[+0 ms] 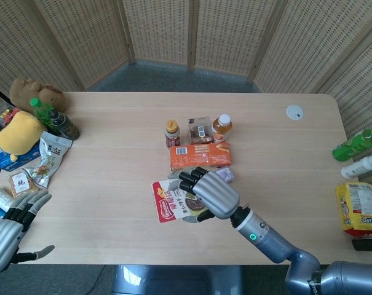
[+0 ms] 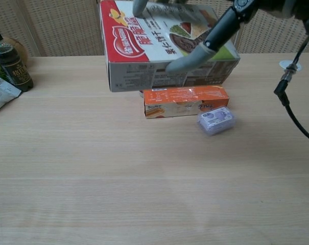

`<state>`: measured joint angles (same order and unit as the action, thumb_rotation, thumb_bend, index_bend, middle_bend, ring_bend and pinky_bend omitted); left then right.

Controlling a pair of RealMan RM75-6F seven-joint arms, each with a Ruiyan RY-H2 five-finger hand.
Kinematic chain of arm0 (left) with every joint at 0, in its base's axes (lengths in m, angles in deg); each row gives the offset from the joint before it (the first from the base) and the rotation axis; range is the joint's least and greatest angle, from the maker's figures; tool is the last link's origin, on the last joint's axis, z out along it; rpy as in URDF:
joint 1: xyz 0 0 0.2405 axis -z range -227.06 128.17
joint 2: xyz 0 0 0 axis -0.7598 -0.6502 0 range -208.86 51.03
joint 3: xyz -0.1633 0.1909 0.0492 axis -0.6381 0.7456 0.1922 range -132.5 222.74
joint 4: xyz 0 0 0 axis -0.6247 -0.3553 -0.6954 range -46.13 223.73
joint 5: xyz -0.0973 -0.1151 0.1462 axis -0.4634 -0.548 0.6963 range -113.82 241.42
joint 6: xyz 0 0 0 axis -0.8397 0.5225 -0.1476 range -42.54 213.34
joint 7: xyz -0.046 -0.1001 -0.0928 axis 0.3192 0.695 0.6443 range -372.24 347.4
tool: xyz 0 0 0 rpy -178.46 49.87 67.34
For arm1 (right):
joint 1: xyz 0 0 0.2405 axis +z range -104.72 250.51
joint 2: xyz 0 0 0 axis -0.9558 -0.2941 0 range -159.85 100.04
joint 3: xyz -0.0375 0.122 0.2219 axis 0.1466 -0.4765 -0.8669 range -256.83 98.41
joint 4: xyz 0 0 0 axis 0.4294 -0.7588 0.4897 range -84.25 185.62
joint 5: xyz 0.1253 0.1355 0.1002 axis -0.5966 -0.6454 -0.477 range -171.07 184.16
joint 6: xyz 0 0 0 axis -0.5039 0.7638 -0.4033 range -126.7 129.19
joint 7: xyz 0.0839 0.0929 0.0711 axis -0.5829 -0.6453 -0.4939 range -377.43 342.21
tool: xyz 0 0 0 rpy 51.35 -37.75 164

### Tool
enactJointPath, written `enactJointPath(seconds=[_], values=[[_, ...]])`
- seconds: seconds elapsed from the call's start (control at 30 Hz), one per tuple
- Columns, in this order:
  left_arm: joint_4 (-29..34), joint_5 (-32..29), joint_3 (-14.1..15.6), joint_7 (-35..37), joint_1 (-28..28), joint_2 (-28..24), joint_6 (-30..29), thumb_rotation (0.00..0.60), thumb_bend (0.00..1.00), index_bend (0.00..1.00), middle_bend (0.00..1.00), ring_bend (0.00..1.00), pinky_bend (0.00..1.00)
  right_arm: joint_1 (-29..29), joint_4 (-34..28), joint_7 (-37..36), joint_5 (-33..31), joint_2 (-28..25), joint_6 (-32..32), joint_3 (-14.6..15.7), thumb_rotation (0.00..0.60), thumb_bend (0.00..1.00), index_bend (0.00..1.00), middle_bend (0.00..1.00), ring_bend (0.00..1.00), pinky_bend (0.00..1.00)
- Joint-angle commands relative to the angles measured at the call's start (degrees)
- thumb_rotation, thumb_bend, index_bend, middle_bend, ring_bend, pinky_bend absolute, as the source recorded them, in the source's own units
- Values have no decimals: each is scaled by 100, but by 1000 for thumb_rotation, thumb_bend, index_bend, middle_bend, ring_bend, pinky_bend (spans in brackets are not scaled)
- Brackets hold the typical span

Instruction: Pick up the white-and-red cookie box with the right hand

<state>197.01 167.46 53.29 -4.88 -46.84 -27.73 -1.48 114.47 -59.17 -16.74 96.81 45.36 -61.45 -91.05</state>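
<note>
My right hand (image 1: 207,192) grips the white-and-red cookie box (image 1: 169,203) and holds it in the air above the middle of the table. In the chest view the cookie box (image 2: 149,46) fills the top of the frame, well clear of the tabletop, with fingers (image 2: 195,54) of the right hand wrapped over its top and front edge. The box hides the bottles behind it in that view. My left hand (image 1: 10,224) hangs open off the table's front left corner, holding nothing.
An orange box (image 1: 200,156) and a small purple packet (image 2: 216,120) lie just beyond the lifted box. Two small bottles (image 1: 172,133) and a clear tub (image 1: 199,129) stand behind them. Snack bags, a dark bottle (image 2: 10,62) and plush toys crowd the left edge; bottles and a yellow bag (image 1: 358,209) sit at the right.
</note>
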Motion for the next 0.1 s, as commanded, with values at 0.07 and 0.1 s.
enactJointPath(seconds=[0.07, 0.1], values=[[-5, 13, 4, -13, -3, 4, -5, 600, 0, 41, 0, 0, 0, 20, -139, 139, -90, -150, 34, -38, 600, 91, 577, 607, 515, 413], [-5, 10, 3, -18, -3, 6, -5, 600, 0, 41, 0, 0, 0, 18, -155, 160, -90, -179, 32, -38, 600, 90, 577, 607, 514, 413]])
